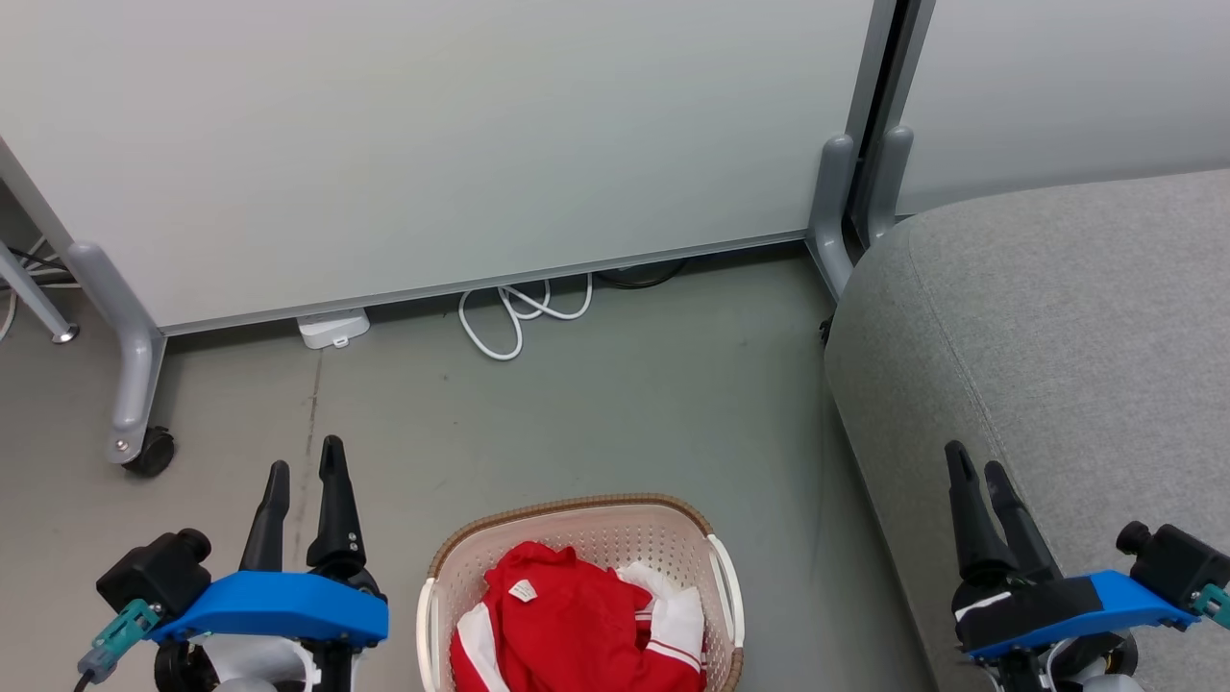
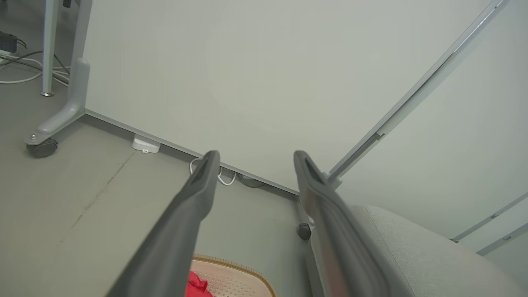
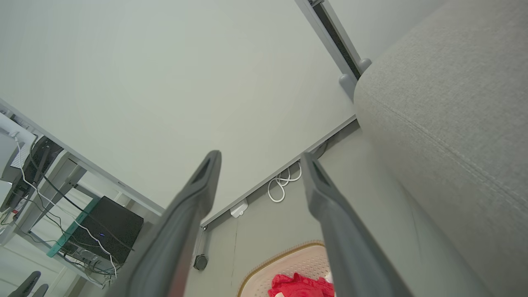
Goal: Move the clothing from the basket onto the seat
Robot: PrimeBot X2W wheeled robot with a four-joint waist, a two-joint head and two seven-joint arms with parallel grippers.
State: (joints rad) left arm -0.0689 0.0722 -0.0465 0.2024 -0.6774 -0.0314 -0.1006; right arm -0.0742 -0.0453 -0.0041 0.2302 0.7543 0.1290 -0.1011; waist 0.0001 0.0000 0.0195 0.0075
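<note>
head view, clock directions read off that view. the clothing, red with white stripes and a small white neck label, lies heaped inside the basket, filling most of its bowl, nothing hanging over the rim. the basket stands on the floor at 6 o'clock, its near end cut off by the frame edge, so i cannot tell the long axis of the heap or of the basket. left gripper hangs over bare floor at about 8 o'clock, fingers spread, nothing between them, tips pointing to 12. right gripper sits at about 4 o'clock over the edge of the seat, fingers likewise parted and empty. key relation: the heap lies between the two arms, low and behind both sets of fingertips, at roughly 4 o'clock from the left gripper and 8 o'clock from the right. left looks the nearer. the seat fills the side from 1 to 5 o'clock, just beside the basket with a strip of floor between. judgement: no garment lifted yet; either arm must draw back and dip to reach the heap, then carry toward 3 o'clock.
</note>
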